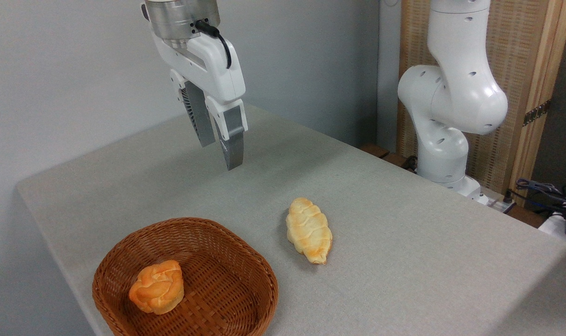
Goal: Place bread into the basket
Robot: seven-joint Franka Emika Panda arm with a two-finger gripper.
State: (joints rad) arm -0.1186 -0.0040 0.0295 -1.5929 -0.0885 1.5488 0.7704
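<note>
Pincer (220, 155) open, empty, high above table (404, 261); bread (157, 286) sits in basket (245, 261), w/ loaf (309, 229) beside.

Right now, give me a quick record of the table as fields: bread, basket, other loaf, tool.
bread: round orange-golden bun, lying inside the basket, left of its centre
basket: brown wicker, at the table's near left edge
other loaf: pale braided oval on the cloth, right of the basket, apart from it
tool: raised above the table behind the basket, empty, fingers wide apart
task state: bun appears placed
</note>
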